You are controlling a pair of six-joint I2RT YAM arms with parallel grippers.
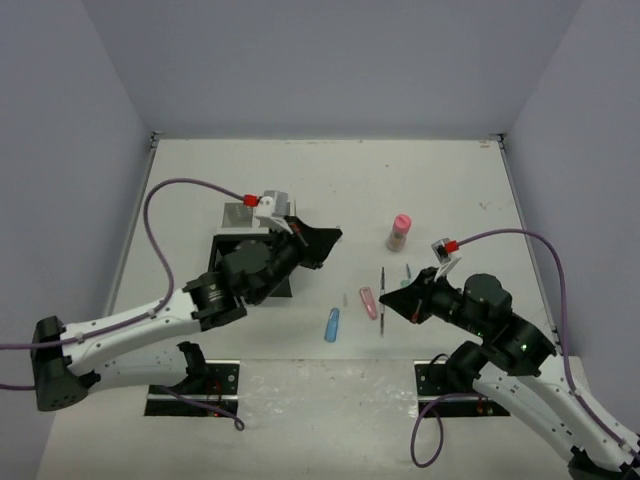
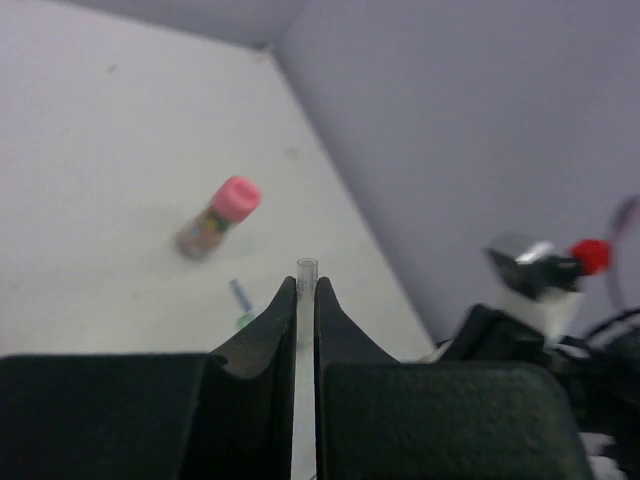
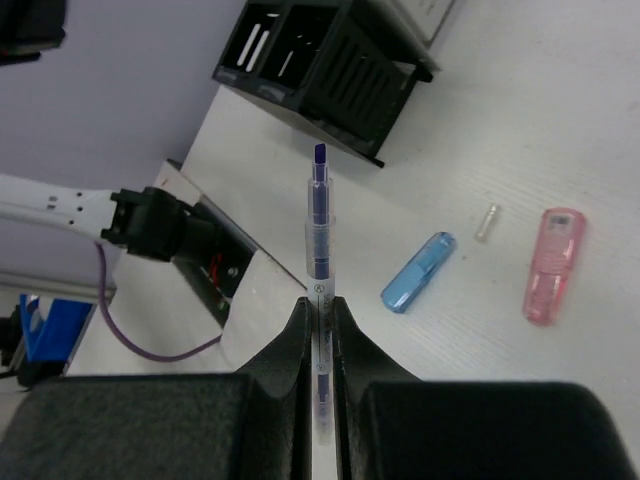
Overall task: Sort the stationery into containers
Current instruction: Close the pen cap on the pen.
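Your right jaws are pinched fully shut on a blue pen [image 3: 318,215]. They hold it near the middle of the barrel, so about half its length stands clear on each side of the tips and the pen lies across the jaws. That looks like a carry grip: a free end is easy to feed into a compartment. The pen is up off the counter [image 3: 520,110] and well apart from the organiser.

Your left jaws are closed to a sliver on a thin clear tube [image 2: 306,268], and only its end shows past the tips. Seen from above, that arm lies across the organiser and hides much of it, so you cannot tell which compartment the tube is nearest. The jaws point roughly level toward the right wall.

Loose on the counter between the arms are the bottle [image 1: 399,232], standing upright, and the blue capsule [image 3: 418,272], a pink piece [image 3: 553,265] and a small clear cap [image 3: 487,220], all lying flat. They sit apart from one another, so each should allow a clean single pick.
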